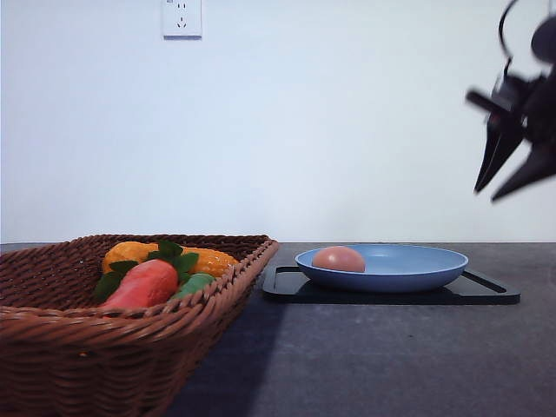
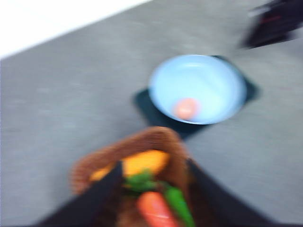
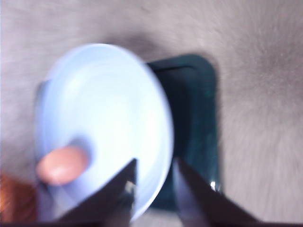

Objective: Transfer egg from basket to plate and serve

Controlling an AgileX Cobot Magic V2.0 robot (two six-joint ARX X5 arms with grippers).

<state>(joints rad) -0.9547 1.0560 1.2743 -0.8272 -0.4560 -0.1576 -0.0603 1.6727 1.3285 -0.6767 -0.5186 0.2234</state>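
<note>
Brownish-pink egg (image 1: 338,258) sits in the light blue plate (image 1: 408,261), toward its left side — plate resting on a black tray (image 1: 486,291) on the grey table (image 1: 373,365). Wicker basket (image 1: 87,339) at near left holds yellow corn (image 1: 130,252), a red-orange leafy vegetable (image 1: 143,284) and something green (image 1: 193,284). Right gripper (image 1: 512,178) hangs high at the right, well above the plate, jaws nearly closed and empty; left gripper (image 2: 154,177) hovers over the basket — blurred, jaws apart, holding nothing
</note>
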